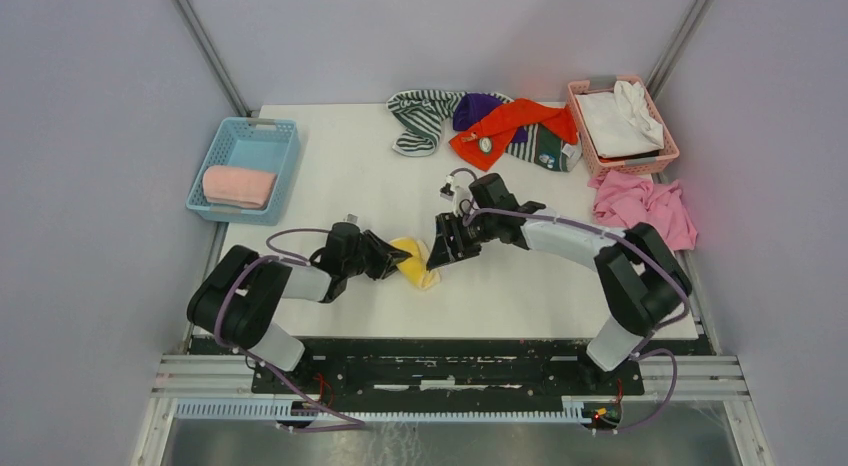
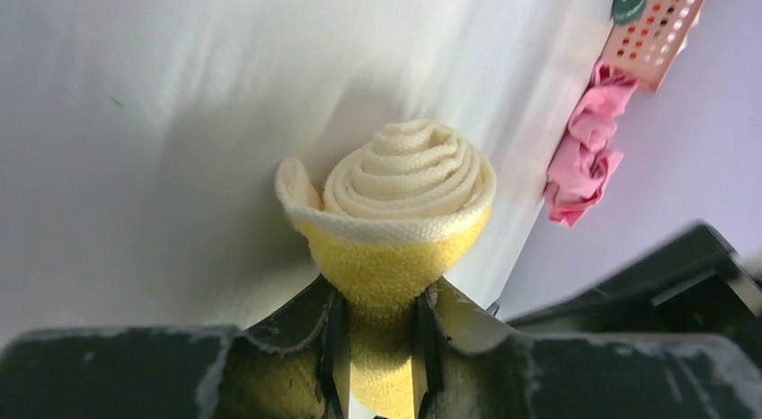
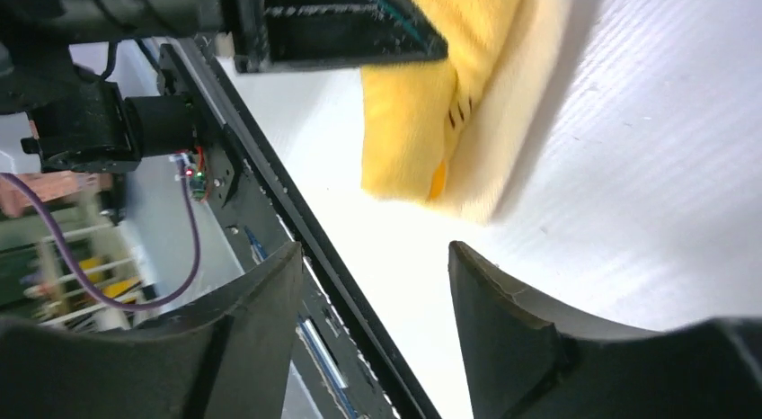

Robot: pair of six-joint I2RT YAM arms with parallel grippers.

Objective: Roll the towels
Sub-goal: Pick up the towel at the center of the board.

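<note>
Left gripper (image 2: 377,343) squeezes the rolled yellow towel (image 2: 409,181) so it cannot unroll; right gripper (image 3: 373,257) hangs beside the towel, jaws apart

Black-and-white arms (image 1: 300,283) (purple cables (image 1: 560,219))

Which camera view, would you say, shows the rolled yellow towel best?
Left wrist view: the yellow towel faces it end-on, spiral clear. Top view shows a small yellow patch; right wrist view, one blurred side.
</note>
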